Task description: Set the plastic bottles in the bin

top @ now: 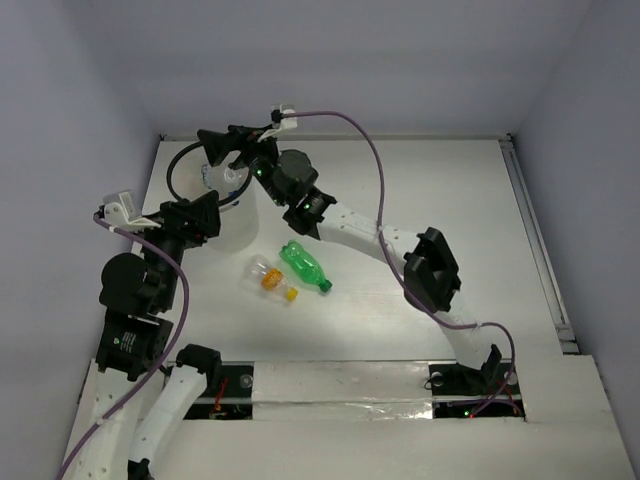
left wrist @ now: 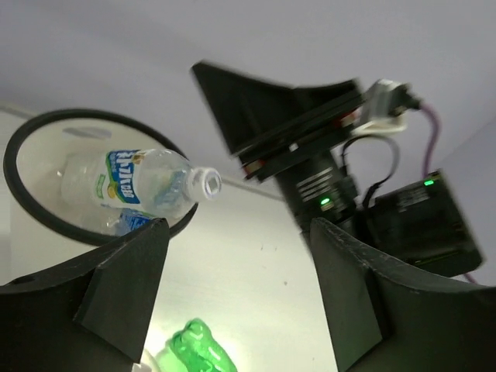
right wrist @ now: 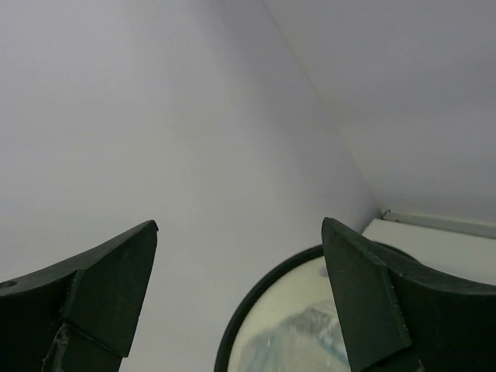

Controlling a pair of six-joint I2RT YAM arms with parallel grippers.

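The bin (top: 236, 236) stands at the far left. A clear bottle with a blue-white label (left wrist: 136, 180) lies tilted in it, with its open neck over the black rim (left wrist: 31, 128); a second blue label (left wrist: 128, 222) shows beneath. My right gripper (top: 212, 150) hangs open and empty above the bin, whose rim (right wrist: 242, 314) and a clear bottle (right wrist: 310, 333) show below its jaws (right wrist: 240, 223). My left gripper (top: 215, 218) is open and empty (left wrist: 240, 229) beside the bin. The green bottle (top: 304, 266) and the orange-labelled bottle (top: 272, 279) lie on the table.
The green bottle's end (left wrist: 198, 349) lies just below my left jaws. A finger of the right gripper (left wrist: 248, 108) hangs over the bin ahead of the left wrist. A purple cable (top: 370, 150) arcs over the right arm. Walls close the back and sides.
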